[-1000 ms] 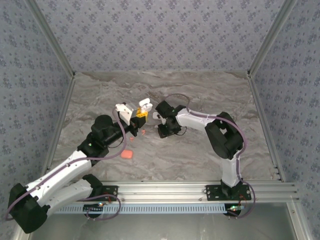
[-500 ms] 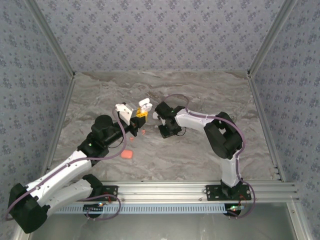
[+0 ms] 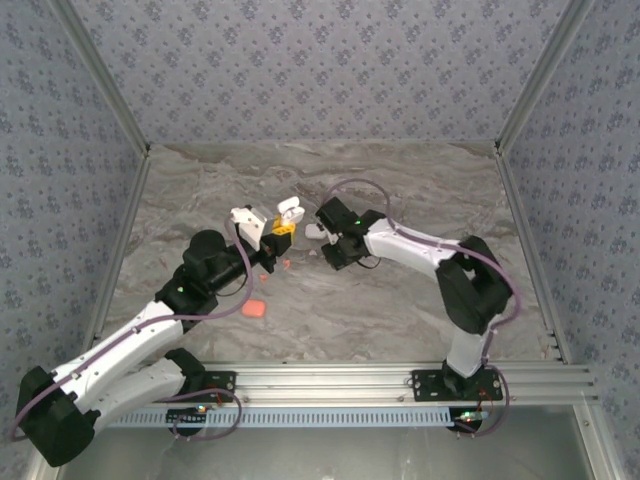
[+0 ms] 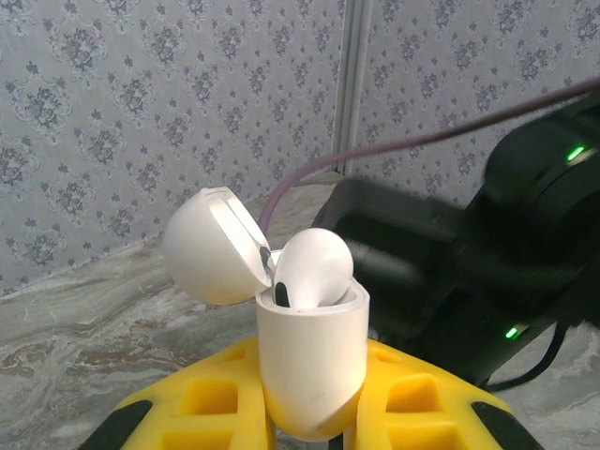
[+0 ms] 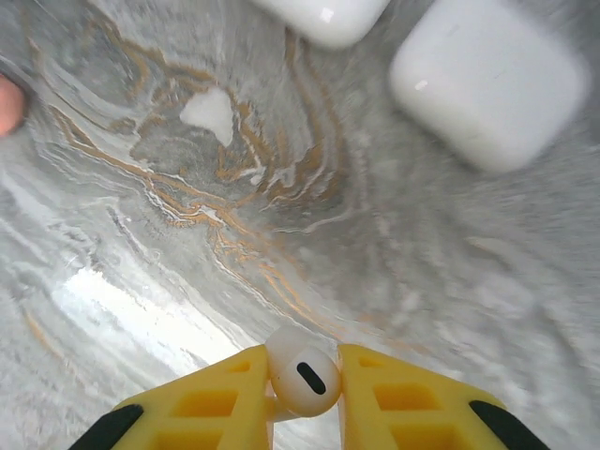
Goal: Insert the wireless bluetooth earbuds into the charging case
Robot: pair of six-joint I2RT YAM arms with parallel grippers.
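My left gripper is shut on the lower body of a white charging case, held upright above the table. The case's lid is flipped open to the left, and one white earbud sits in a slot. From above, this case hangs between the two arms. My right gripper is shut on a second white earbud, pinched by its rounded head a little above the marble table. Seen from above, that gripper is just right of the held case.
Two closed white cases lie on the table beyond the right gripper. A coral-red case lies near the left arm, with small coral-red pieces under the left gripper. Patterned walls enclose the table.
The right gripper has shut on the white earbud, and its arm has swung its elbow to the right. The left arm and its case have not moved.
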